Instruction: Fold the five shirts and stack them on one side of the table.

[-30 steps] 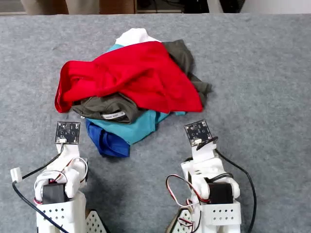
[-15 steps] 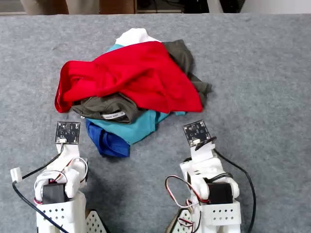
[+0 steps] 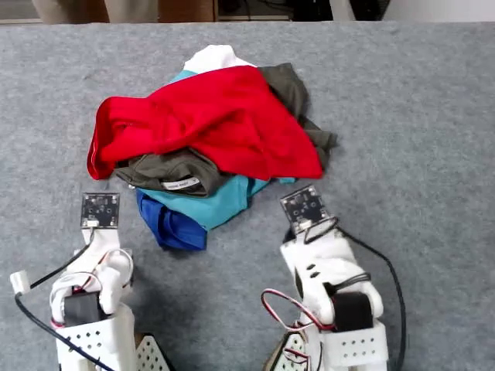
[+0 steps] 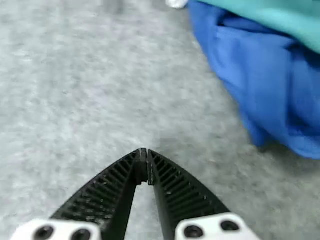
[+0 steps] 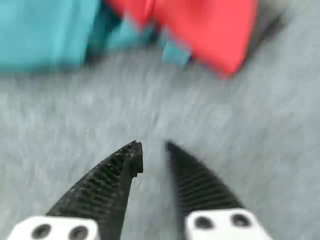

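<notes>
Lying just ahead of right claw (image 5: 154,150), narrowly parted: red shirt (image 3: 216,116) corner, right arm nearer; left claw (image 4: 144,152), tips closed, empty, beside blue shirt (image 4: 270,75).

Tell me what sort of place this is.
Likely a robotics lab bench: a grey felt-covered table, the left arm and right arm with exposed wiring, and a pile of shirts.

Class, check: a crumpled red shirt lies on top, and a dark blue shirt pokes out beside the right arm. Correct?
No: the high view shows the dark blue shirt beside the left arm; the crumpled red shirt does lie on top.
</notes>
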Controlling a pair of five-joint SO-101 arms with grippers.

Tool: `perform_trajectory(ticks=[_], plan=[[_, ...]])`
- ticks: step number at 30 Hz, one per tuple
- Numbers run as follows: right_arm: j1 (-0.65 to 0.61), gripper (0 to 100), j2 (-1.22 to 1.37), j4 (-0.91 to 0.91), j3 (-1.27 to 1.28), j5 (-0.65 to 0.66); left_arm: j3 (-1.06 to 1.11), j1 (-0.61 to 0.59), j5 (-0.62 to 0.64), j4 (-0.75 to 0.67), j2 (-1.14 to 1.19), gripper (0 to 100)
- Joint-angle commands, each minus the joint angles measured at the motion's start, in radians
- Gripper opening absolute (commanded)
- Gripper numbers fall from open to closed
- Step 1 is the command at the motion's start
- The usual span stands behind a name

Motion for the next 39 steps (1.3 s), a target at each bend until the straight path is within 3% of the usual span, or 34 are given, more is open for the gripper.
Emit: perform_trajectory(ticks=[1, 5, 10, 14, 19, 23, 32, 35, 39], plan=[[-0.012, 20.7, -0.061, -0.097, -0.166, -0.025, -0.025, -0.095, -0.031, -0.02, -0.007, 2], [-0.013, 21.0, 0.179, -0.14, -0.374, -0.026, -0.038, -0.132, -0.031, -0.012, -0.004, 2], [-0.028, 21.0, 0.72, -0.123, -0.823, -0.109, -0.044, -0.133, -0.031, 0.014, -0.005, 2], [-0.16, 23.3, 1.144, 0.046, -1.248, -0.196, -0.014, -0.129, -0.031, -0.025, -0.007, 2], [-0.303, 35.9, 1.601, 0.201, -1.627, -0.342, -0.006, -0.129, -0.031, -0.026, -0.007, 2], [-0.309, 42.2, 1.922, 0.167, -1.865, -0.413, -0.006, -0.127, -0.031, -0.028, -0.007, 2], [-0.306, 42.0, 2.554, 0.153, -2.321, -0.46, -0.005, -0.127, -0.031, -0.029, -0.007, 2], [-0.303, 33.3, 2.663, 0.282, -2.52, -0.46, -0.005, -0.127, -0.031, -0.031, -0.007, 2], [-0.302, 5.8, 2.709, 0.448, -2.842, -0.43, 0.005, -0.127, -0.031, -0.051, -0.007, 2]])
